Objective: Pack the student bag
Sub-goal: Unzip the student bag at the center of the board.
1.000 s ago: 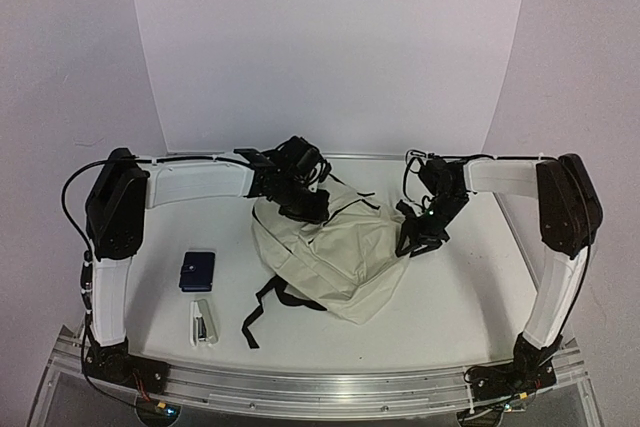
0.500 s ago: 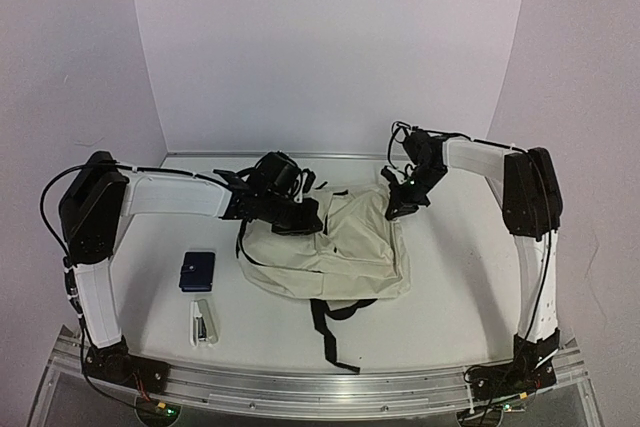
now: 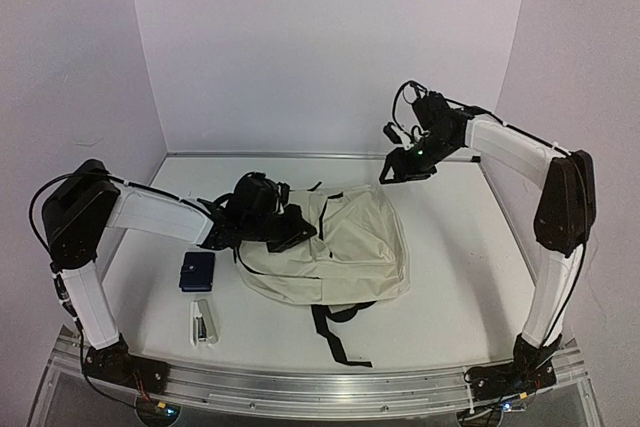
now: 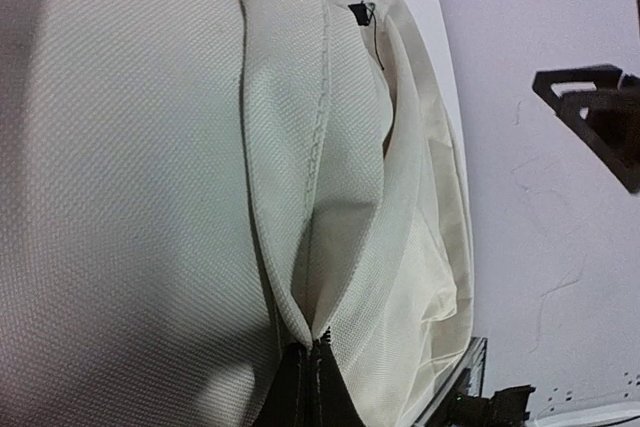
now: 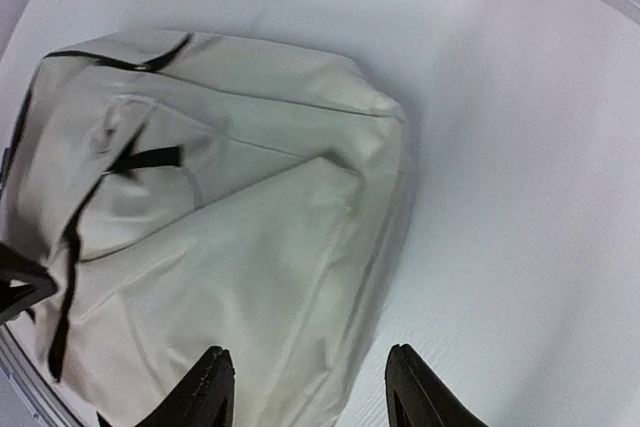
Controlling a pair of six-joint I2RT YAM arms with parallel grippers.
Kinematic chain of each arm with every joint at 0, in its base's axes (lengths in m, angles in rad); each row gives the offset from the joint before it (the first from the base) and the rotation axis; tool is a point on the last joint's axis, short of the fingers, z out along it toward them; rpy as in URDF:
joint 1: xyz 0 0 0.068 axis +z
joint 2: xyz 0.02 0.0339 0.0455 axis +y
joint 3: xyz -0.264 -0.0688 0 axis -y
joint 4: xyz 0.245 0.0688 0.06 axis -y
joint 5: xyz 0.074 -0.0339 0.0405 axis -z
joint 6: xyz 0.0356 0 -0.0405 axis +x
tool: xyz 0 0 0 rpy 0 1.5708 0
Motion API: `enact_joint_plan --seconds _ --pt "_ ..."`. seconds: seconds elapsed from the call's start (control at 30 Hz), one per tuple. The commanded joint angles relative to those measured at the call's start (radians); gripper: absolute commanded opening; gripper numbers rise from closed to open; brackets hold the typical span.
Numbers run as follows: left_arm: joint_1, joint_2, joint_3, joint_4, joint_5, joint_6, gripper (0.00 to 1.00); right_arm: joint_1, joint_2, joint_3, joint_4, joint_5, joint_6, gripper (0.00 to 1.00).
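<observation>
Top external view: the student bag [image 3: 345,247] lies fairly flat at the centre of the white counter [image 3: 460,277], its black straps [image 3: 335,332] trailing toward the bottom of the frame; the left tool [image 3: 290,230] is clamped tight on the bag's cloth near its middle, and the left wrist view shows folds of fabric running into the closed tips; the right tool [image 3: 400,167] hangs in the air at upper right, clear of the bag, jaws apart and holding nothing; a blue case [image 3: 197,270] and a stapler [image 3: 204,321] lie on the counter at lower left, outside the bag; packing seems barely begun, the bag only being arranged, with nothing visibly put in; compared with a second ago, the bag is spread flatter instead of bunched, its straps have swung from lower left to lower centre, the left tool has drawn leftward, and the right tool has left the bag's right edge and risen.
</observation>
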Motion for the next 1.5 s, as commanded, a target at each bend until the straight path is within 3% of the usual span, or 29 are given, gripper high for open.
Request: enact_joint_plan --seconds 0.0,0.23,0.7,0.77,0.9,0.97,1.23,1.4,1.47 --pt "0.013 0.038 -0.082 0.091 0.007 -0.155 0.0 0.112 -0.039 -0.018 0.013 -0.045 0.024 0.53" --pt "0.024 0.092 -0.138 0.251 0.056 -0.249 0.0 0.235 0.036 0.008 0.017 -0.052 0.115 0.53" --pt "0.03 0.059 -0.166 0.251 0.048 -0.237 0.0 0.328 0.166 -0.015 0.034 0.194 0.104 0.56" --pt "0.032 0.057 -0.171 0.252 0.049 -0.237 0.0 0.329 0.169 -0.032 0.033 0.222 0.086 0.48" --pt "0.04 0.059 -0.186 0.261 0.051 -0.243 0.0 0.326 0.139 -0.062 0.033 0.26 0.047 0.12" --pt "0.044 0.059 -0.195 0.27 0.054 -0.247 0.0 0.316 0.109 -0.074 0.033 0.265 0.036 0.0" --pt "0.052 0.07 -0.201 0.284 0.066 -0.249 0.0 0.207 0.026 -0.125 0.026 0.27 -0.057 0.0" --pt "0.053 0.092 -0.181 0.3 0.085 -0.25 0.0 0.194 -0.024 -0.113 0.023 0.127 -0.039 0.0" --pt "0.051 0.1 -0.17 0.299 0.092 -0.246 0.0 0.202 -0.03 -0.095 0.021 0.037 -0.007 0.1"
